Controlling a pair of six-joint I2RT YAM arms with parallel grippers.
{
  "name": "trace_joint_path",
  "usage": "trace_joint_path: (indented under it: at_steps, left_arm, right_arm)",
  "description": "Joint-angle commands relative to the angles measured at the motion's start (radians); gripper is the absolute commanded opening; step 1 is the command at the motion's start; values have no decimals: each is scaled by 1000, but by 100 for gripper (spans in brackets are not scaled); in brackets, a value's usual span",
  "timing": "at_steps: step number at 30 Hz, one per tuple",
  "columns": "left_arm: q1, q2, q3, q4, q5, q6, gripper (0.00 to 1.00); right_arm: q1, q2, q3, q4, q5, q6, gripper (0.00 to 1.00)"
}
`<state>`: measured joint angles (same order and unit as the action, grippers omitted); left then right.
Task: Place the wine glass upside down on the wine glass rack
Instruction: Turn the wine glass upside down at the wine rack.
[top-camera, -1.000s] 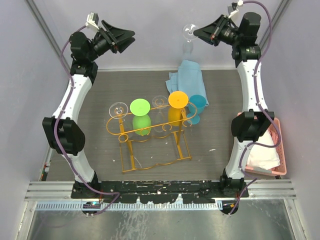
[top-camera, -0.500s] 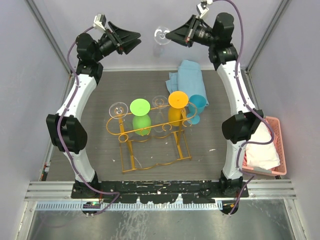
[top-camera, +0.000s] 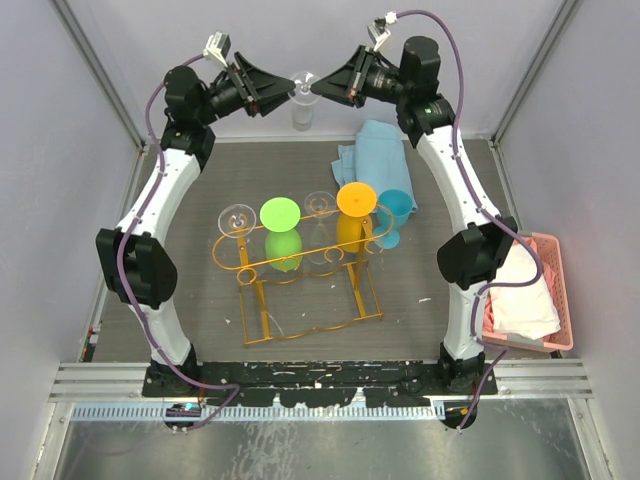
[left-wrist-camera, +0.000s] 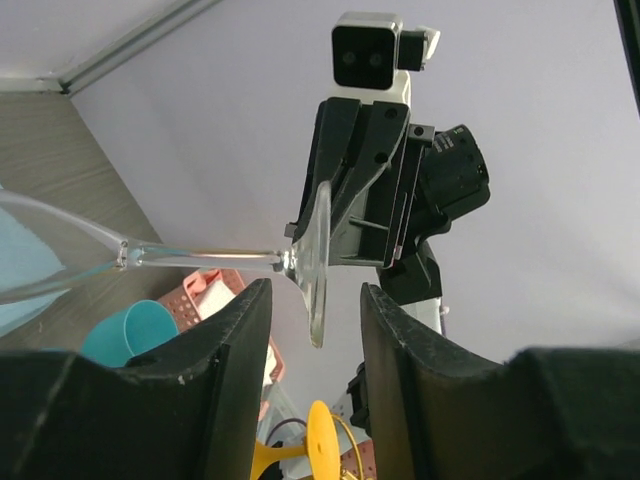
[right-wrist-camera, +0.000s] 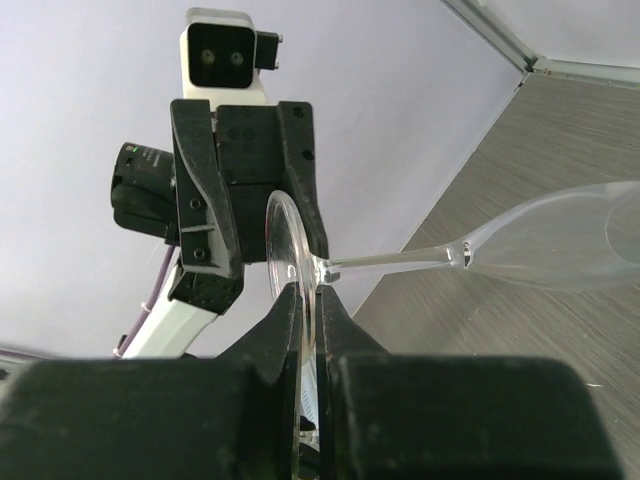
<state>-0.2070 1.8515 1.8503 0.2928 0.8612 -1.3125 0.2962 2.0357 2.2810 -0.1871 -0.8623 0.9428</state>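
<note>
While both arms reach high over the far edge of the dark table (top-camera: 250, 170), your right hand (top-camera: 318, 86) is pinched tight on the clear, long-stemmed wine glass (top-camera: 301, 112). It holds the glass by the rim of its round flat foot.

Your left hand (top-camera: 283, 88) faces the right hand, tip to tip. Its two fingers (left-wrist-camera: 235, 340) stand apart, and the foot sits in the gap with space on both sides. So the left hand holds nothing.

The wine glass is up in the air, and its stem runs off to the side of the hands to the bowl.

The orange-gold wire wine glass rack (top-camera: 300, 257) stands in the middle of the table, well apart from the wine glass. Hanging on it, foot up, are a clear glass (top-camera: 238, 216), a green glass (top-camera: 281, 214), a second clear glass (top-camera: 320, 204) and an orange glass (top-camera: 356, 198).

A teal cup (top-camera: 397, 208) stands just beside the rack's right end. A light blue cloth (top-camera: 372, 155) lies near the far edge. A pink basket (top-camera: 530, 344) sits at the right edge.
</note>
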Motion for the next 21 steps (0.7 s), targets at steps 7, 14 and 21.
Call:
trace_joint_path:
  at_steps: [7, 14, 21]
  left_arm:
    - [-9, -70, 58, -50, 37, 77, 23]
    - [-17, -73, 77, -130, 28, 136, 20]
    - [-28, -67, 96, -173, 10, 167, 0]
  right_arm:
    - [3, -81, 53, -23, 71, -89, 1]
    - [6, -83, 59, -30, 83, -103, 1]
    - [18, -94, 61, -37, 95, -118, 1]
